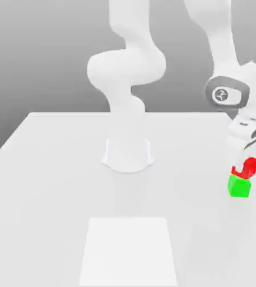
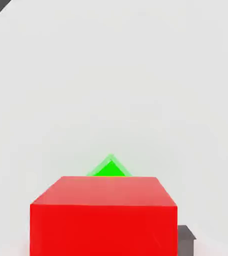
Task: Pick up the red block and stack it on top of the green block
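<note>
Holding one red block (image 1: pixel 246 167) – gripper (image 1: pixel 247 158) clamped, directly above one green block (image 1: pixel 240 186), table (image 1: pixel 51 185).

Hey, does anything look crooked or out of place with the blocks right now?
The small red cube sits turned relative to the small green cube under it; in the hand view a green corner pokes past the red edge. Nothing spilled or damaged.
</note>
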You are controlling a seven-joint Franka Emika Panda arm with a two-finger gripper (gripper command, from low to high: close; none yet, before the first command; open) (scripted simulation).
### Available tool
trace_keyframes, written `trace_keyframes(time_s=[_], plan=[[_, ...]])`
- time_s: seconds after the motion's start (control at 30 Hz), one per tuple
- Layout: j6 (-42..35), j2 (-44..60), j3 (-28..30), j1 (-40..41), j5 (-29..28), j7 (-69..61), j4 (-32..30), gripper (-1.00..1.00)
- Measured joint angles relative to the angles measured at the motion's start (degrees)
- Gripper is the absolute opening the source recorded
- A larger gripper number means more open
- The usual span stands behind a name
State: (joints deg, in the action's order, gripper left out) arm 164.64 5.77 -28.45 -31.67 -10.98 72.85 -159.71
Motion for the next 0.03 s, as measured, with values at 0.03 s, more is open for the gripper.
trace_keyframes(time_s=[0.03], plan=[[0.0, 0.0, 0.0, 0.0, 0.0, 0.0, 0.0, 1.0]])
